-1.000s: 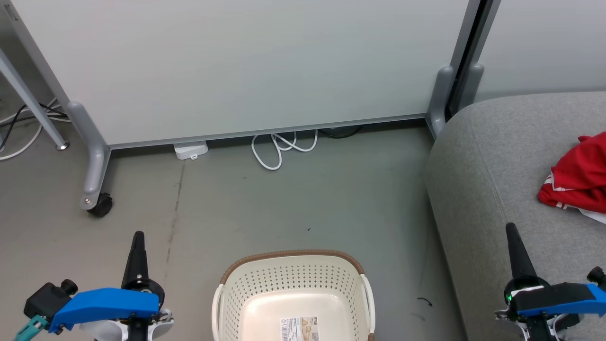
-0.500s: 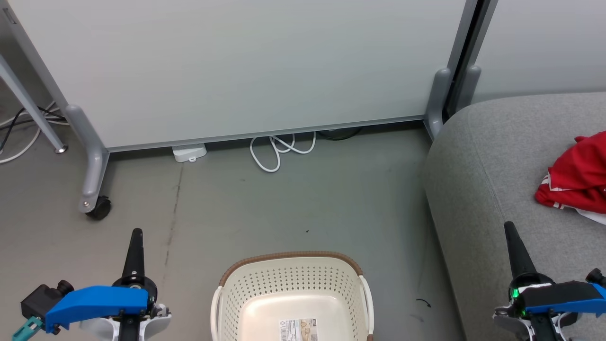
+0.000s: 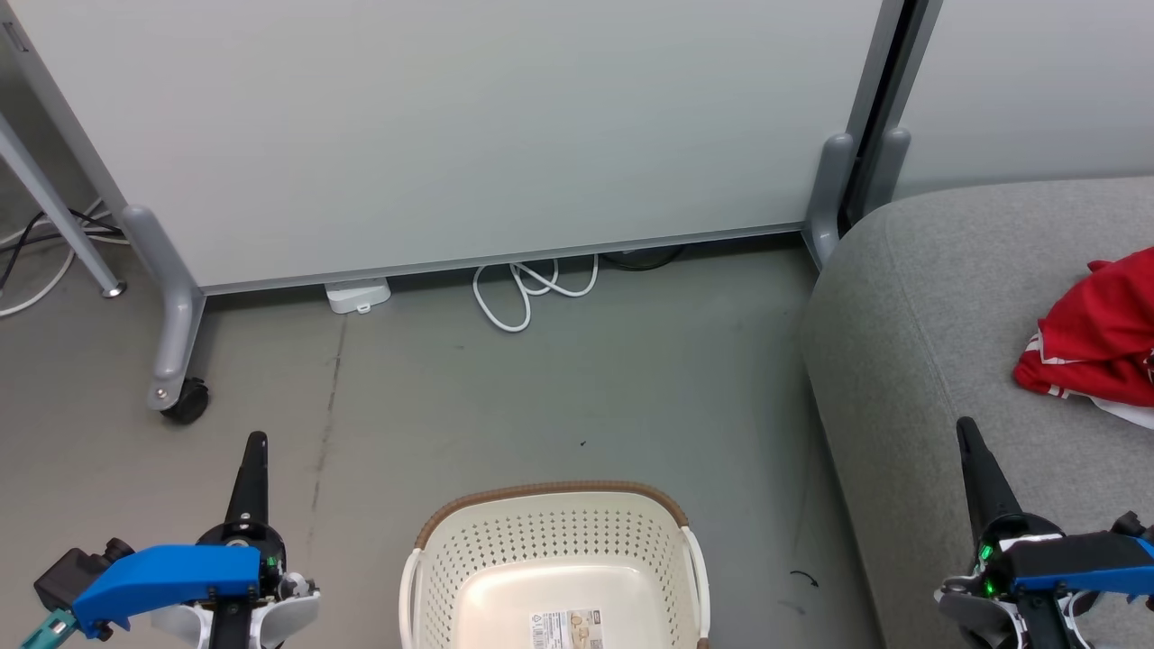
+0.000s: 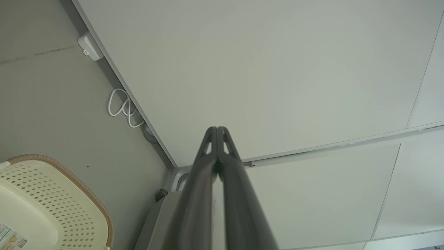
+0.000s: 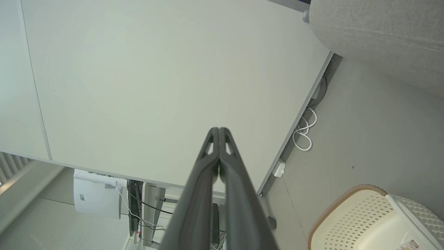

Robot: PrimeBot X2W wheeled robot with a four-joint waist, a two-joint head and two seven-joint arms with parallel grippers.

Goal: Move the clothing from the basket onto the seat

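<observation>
The cream perforated basket [image 3: 550,552] with its brown rim sits on the floor at the bottom centre; inside it I see just a paper label [image 3: 568,627]. It also appears in the left wrist view [image 4: 52,205] and the right wrist view [image 5: 360,222]. Red clothing [image 3: 1095,338] with white striped trim lies bunched on the grey sofa seat [image 3: 920,297] at the right edge. My left gripper [image 3: 256,442] is shut and empty, left of the basket. My right gripper [image 3: 965,425] is shut and empty, over the sofa's front, below the clothing. Both wrist views show fingers pressed together [image 4: 217,130] [image 5: 219,131].
A pale partition panel [image 3: 469,126] on grey legs stands behind the basket, with a castor [image 3: 185,399] at its left foot. A white cable loop [image 3: 532,288] and a white adapter [image 3: 357,294] lie at its base. Bare grey floor [image 3: 559,388] stretches between panel and basket.
The whole head picture has shifted slightly left and down, so the camera moved. Both grippers stay shut and nothing in the scene was handled.
</observation>
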